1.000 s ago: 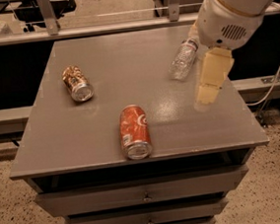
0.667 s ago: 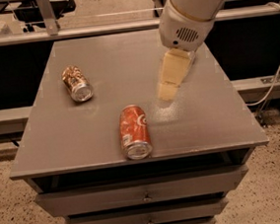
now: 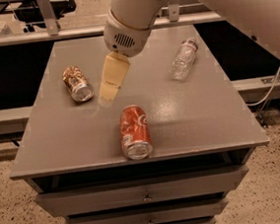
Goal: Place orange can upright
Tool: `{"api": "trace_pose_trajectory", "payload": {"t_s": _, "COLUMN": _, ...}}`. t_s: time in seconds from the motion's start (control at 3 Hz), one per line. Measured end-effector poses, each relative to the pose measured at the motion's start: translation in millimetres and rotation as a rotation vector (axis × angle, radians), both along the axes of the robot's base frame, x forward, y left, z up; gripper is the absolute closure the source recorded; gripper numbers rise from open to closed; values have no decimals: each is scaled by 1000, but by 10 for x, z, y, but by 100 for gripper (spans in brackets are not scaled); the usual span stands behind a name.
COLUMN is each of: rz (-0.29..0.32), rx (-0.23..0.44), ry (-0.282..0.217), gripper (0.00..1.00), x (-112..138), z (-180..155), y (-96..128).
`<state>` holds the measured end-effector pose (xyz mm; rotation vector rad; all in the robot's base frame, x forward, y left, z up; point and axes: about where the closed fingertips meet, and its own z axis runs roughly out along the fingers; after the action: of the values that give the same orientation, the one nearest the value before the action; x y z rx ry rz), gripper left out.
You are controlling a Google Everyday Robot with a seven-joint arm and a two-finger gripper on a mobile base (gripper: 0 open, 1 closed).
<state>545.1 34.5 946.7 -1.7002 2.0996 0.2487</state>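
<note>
Your gripper (image 3: 107,91) has swung right across the table (image 3: 204,112). A second ago it hung on the right side by the bottle (image 3: 183,59), then it passed over the middle, and now it's low over the left half, tip pointing down just beside the orange can (image 3: 77,83). It's close, but I can't say it's touching. Open or closed, I can't tell from this angle, and nothing seems to be in it.

The orange can hasn't budged. It's on its side at the back left, silver end facing the front, so uprighting hasn't begun. What has changed is the approach, because you're now at the right target and not the red can (image 3: 134,132), which lies on its side near the front edge, well apart. The bottle lies where it was too.

My read is that next comes a short shift left to straddle the can, and since it's round it may roll if nudged.
</note>
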Motion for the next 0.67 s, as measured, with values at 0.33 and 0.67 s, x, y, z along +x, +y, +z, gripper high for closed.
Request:
{"api": "trace_pose_trajectory", "payload": {"t_s": 0.33, "rz": 0, "rx": 0, "ry": 0, "gripper": 0, "x": 0, "z": 0, "y": 0}}
{"api": "trace_pose_trajectory", "payload": {"t_s": 0.67, "rz": -34, "rx": 21, "ry": 2, "gripper": 0, "x": 236, "z": -24, "y": 122}}
